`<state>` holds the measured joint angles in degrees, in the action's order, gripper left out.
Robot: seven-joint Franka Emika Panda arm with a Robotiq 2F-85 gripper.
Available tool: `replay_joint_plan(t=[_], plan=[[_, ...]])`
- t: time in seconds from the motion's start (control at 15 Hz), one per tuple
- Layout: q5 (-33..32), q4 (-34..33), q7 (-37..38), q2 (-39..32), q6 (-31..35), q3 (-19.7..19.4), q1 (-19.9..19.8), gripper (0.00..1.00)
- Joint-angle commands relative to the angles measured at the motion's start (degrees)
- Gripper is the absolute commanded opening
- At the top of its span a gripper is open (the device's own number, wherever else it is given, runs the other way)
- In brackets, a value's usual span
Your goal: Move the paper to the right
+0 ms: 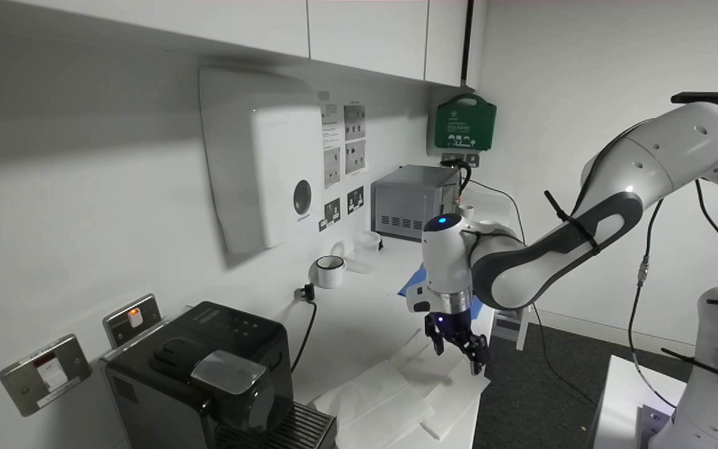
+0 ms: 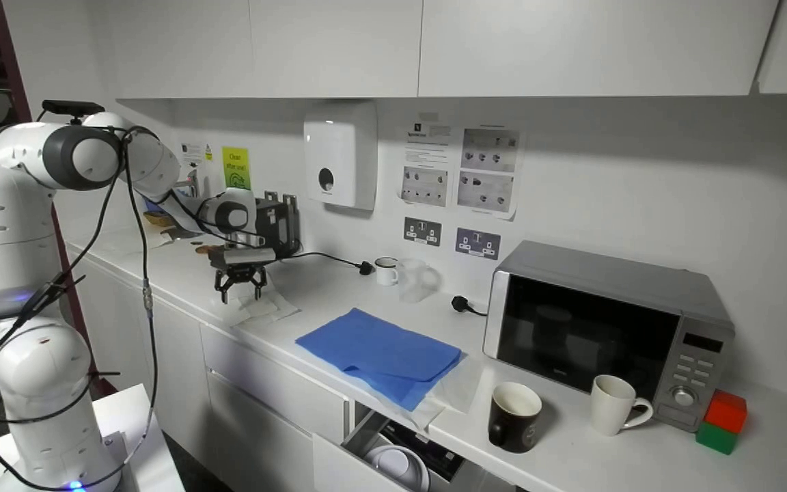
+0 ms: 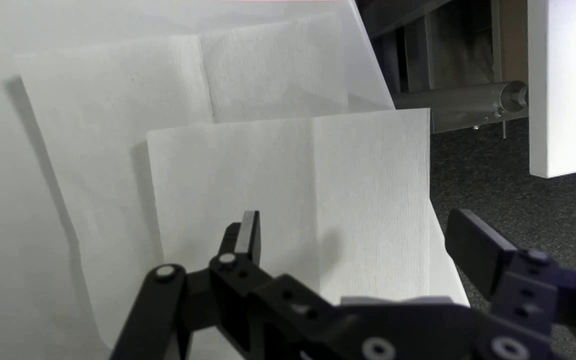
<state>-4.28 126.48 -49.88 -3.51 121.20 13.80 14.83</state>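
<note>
White paper sheets with fold lines lie overlapping on the white counter near its front edge. In the wrist view a top paper sheet (image 3: pixel 238 170) reaches the counter edge and partly covers another paper sheet (image 3: pixel 103 110). The papers show in both exterior views, as white sheets (image 1: pixel 384 399) beside the coffee machine and as sheets (image 2: pixel 267 307) under the arm. My gripper (image 3: pixel 355 220) is open and empty above the top sheet, one finger over the paper and one beyond the counter edge. The gripper also shows above the counter in both exterior views (image 1: pixel 457 358) (image 2: pixel 240 294).
A blue sheet (image 2: pixel 380 345) lies on the counter over white paper. An open drawer (image 2: pixel 366 461) juts out below it. A black mug (image 2: pixel 513 427), a white mug (image 2: pixel 613 403) and a microwave (image 2: pixel 591 328) stand farther along. A coffee machine (image 1: pixel 197 374) stands beside the papers.
</note>
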Motion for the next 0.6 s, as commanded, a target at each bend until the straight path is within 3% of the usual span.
replay_joint_plan(t=[0.0, 0.47, 0.53], plan=[[0.91, -1.91, -1.88, -2.75, -0.28, 0.13, -0.97, 1.0], [1.51, -2.71, -2.46, -5.82, -0.28, 0.53, -1.51, 1.0], [1.48, -2.86, -2.47, -6.06, -0.4, 0.56, -1.54, 0.82]])
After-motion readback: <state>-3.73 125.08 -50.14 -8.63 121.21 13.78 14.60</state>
